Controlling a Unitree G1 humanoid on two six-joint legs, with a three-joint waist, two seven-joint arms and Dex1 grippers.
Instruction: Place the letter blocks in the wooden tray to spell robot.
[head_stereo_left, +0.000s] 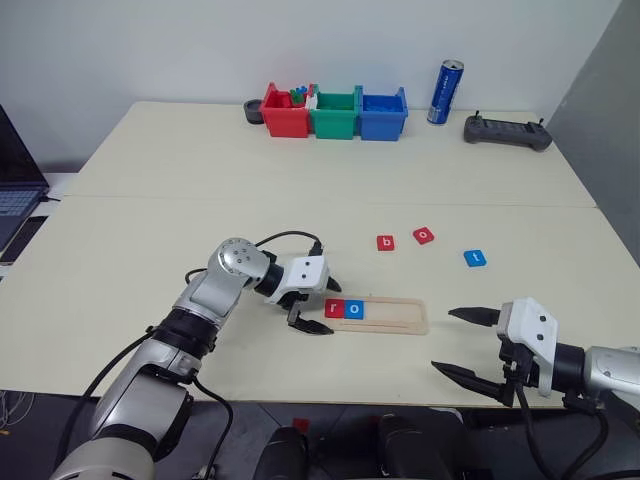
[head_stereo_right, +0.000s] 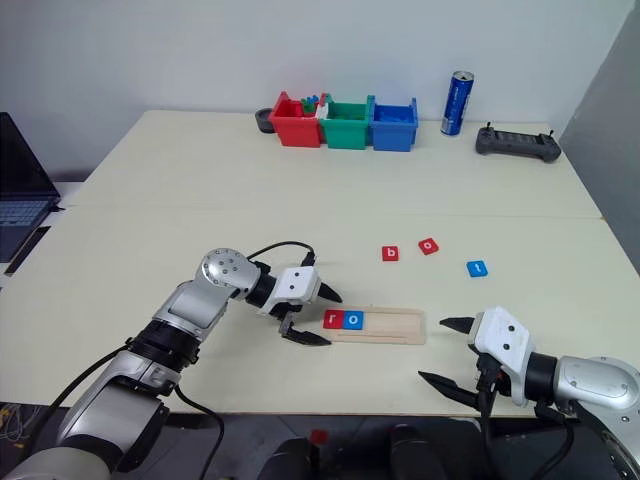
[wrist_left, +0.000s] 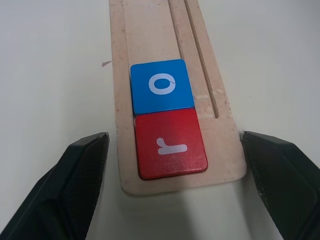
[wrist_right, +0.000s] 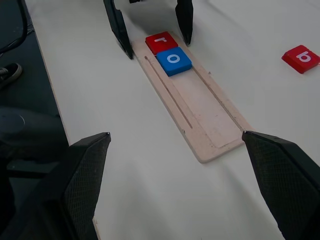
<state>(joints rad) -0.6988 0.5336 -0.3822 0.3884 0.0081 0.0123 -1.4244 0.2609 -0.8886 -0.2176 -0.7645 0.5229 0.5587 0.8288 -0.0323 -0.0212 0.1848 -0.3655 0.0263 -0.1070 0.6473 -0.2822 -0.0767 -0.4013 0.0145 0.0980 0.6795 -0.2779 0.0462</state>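
Observation:
The wooden tray (head_stereo_left: 395, 313) lies near the table's front edge. A red "r" block (head_stereo_left: 334, 309) and a blue "o" block (head_stereo_left: 354, 310) sit side by side at its left end. Three blocks lie loose on the table behind it: a red "b" (head_stereo_left: 386, 242), a red "o" (head_stereo_left: 424, 235) and a blue "t" (head_stereo_left: 475, 258). My left gripper (head_stereo_left: 322, 303) is open and straddles the tray's left end, one finger (wrist_left: 80, 170) on each side of the "r" block (wrist_left: 170, 145), holding nothing. To the right of the tray, my right gripper (head_stereo_left: 445, 340) hangs open and empty, pointing at the tray (wrist_right: 210, 120).
Red (head_stereo_left: 285, 112), green (head_stereo_left: 334, 115) and blue (head_stereo_left: 382, 114) bins stand in a row at the back, with a blue can (head_stereo_left: 445, 92) and a black controller (head_stereo_left: 507, 131) to their right. A laptop (head_stereo_left: 15, 190) sits off the table's left edge.

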